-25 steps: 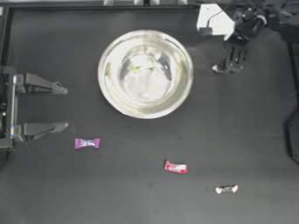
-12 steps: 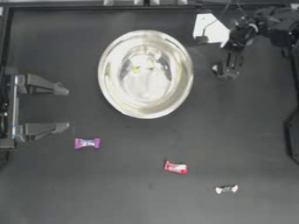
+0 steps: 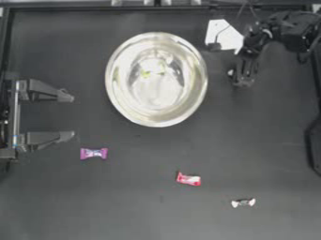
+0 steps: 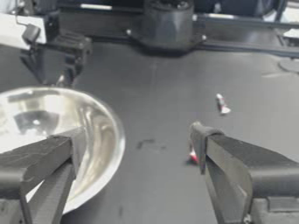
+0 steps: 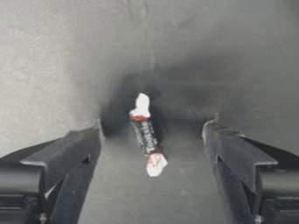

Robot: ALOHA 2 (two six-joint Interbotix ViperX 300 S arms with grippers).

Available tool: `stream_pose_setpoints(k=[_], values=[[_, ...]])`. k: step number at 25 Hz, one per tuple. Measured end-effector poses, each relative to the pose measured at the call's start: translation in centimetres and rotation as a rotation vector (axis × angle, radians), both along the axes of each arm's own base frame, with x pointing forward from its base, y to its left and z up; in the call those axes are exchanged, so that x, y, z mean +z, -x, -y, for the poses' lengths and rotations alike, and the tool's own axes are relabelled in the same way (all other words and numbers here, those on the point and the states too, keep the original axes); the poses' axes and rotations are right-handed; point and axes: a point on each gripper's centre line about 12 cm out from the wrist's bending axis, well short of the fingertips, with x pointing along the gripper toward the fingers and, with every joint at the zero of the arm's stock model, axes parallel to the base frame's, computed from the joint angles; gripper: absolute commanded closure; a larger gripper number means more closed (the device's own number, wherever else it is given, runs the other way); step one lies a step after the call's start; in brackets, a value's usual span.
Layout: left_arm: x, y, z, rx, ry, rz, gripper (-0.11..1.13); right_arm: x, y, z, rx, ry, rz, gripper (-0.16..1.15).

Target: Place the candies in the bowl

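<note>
Hovering at the upper right of the top view, my right gripper (image 3: 241, 75) spreads its fingers (image 5: 76, 153) wide over a dark brown candy (image 5: 146, 135) with white ends that lies on the dark counter (image 3: 156, 211) between them, untouched and not yet gripped. To its left sits the bowl (image 3: 122, 103), upper centre of the frame, with one green candy (image 3: 146, 73) showing inside; whether anything else lies among the reflections I cannot tell. Three sweets wait in the lower half: a purple candy (image 3: 93, 153) at lower left, a red-pink candy (image 3: 188, 179) at lower centre, and a second dark brown candy with white ends (image 3: 242, 202) at lower right. My left gripper (image 3: 63, 117) rests parked at the left edge, fingers apart and empty. By my reckoning one of five is delivered, four remain.
</note>
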Motion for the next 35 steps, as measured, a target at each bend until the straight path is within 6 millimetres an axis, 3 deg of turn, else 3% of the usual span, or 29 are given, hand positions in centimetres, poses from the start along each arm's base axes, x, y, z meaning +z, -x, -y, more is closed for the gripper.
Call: stream_pose_setpoints(k=[7, 17, 19, 28, 35], values=[[0.0, 0.0, 0.1, -0.003, 0.003, -0.001, 0.02, -0.3, 0.2, -0.2, 0.001, -0.005, -0.008, 0.49], [0.0, 0.0, 0.1, -0.003, 0.006, -0.001, 0.02, 0.2, 0.4, -0.5, -0.015, -0.014, 0.005, 0.53], [0.0, 0.0, 0.1, -0.003, 0.006, -0.001, 0.02, 1.4, 0.3, -0.5, -0.026, 0.001, 0.041, 0.53], [0.0, 0.0, 0.1, -0.003, 0.006, -0.001, 0.02, 10.8, -0.8, -2.3, -0.046, 0.150, 0.342, 0.53], [0.0, 0.0, 0.0, 0.001, 0.006, -0.001, 0.02, 14.7, -4.7, -5.1, 0.024, 0.180, 0.555, 0.54]])
